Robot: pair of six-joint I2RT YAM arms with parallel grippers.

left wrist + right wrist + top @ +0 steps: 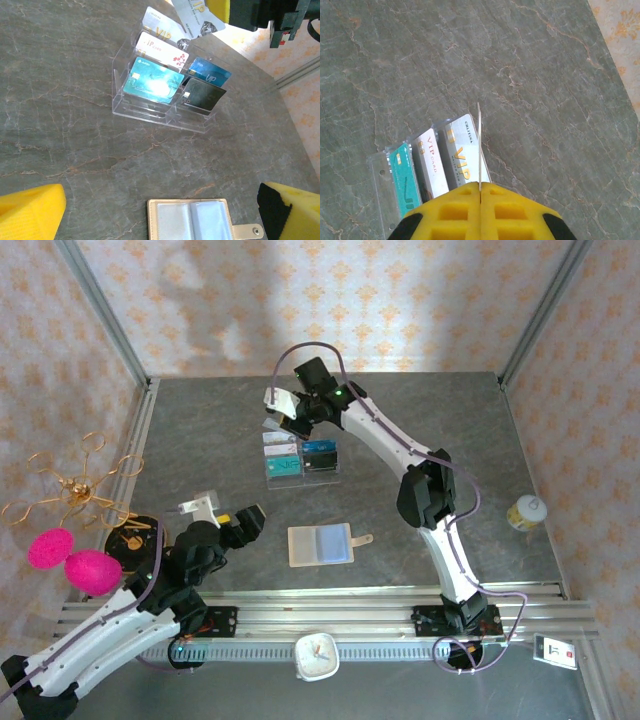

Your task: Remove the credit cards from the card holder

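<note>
**A:** Grey marbled tabletop [200, 420], then. Where's the card holder on it?

**B:** The card holder [320, 545] lies open and flat near the front edge, about midway along, with its lining up and its snap tab to the right.

**A:** And the credit cards?

**B:** Five credit cards [152, 82] stand in the clear acrylic tray [120, 102] toward the back edge. The right gripper [480, 192] pinches a sixth, a pale card [197, 11], edge-on above the tray's rear row.

**A:** And the left gripper?

**B:** The left gripper [225, 518] has its fingers spread wide, toward the front-left corner, apart from the card holder.
</note>
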